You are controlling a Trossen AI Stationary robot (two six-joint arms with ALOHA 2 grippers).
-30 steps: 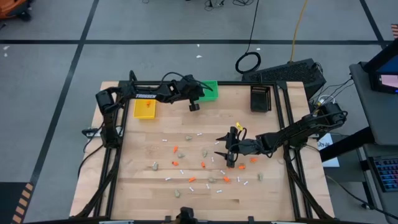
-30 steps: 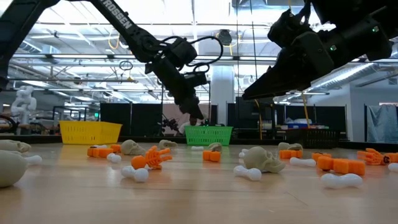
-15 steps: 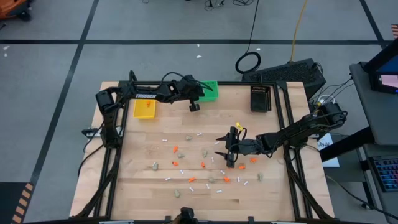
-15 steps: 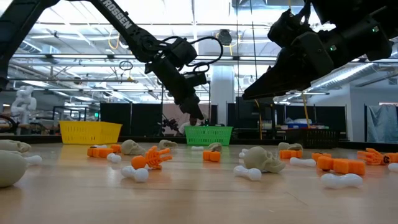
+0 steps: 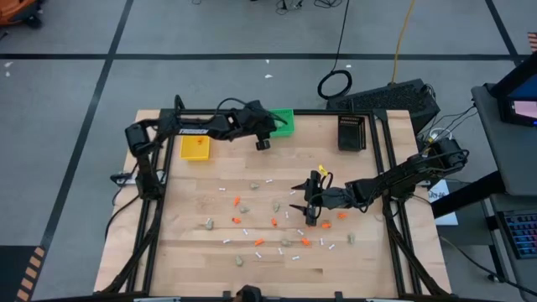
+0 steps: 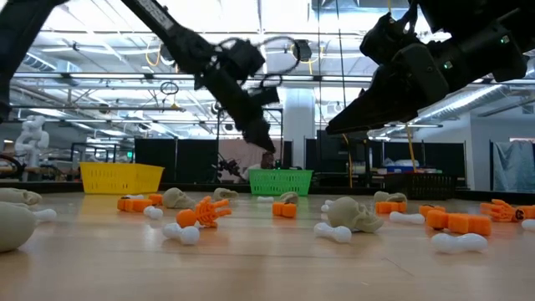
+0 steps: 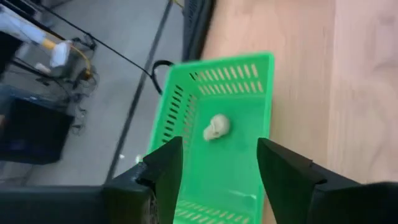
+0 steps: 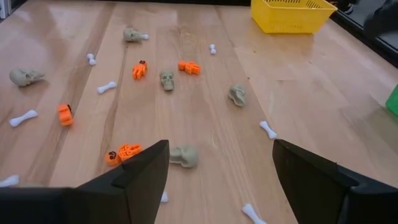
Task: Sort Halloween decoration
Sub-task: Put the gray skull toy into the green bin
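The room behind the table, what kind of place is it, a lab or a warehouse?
Probably a robotics lab in an industrial hall: exposed ceiling trusses, taped lines on a grey floor, and a keyboard beside the table.

Legible text check: one word readable at this moment.
From where I stand, the lettering on the left arm (image 6: 180, 46) in the low view is smeared past reading. In the high view a pale label strip on that arm reads TROSSEN. The yellow bin (image 5: 196, 146), green bin (image 7: 217, 143) and black bin (image 5: 351, 131) carry no markings I can make out. The bright screen (image 5: 522, 107) at the right edge of the high view shows no readable characters.
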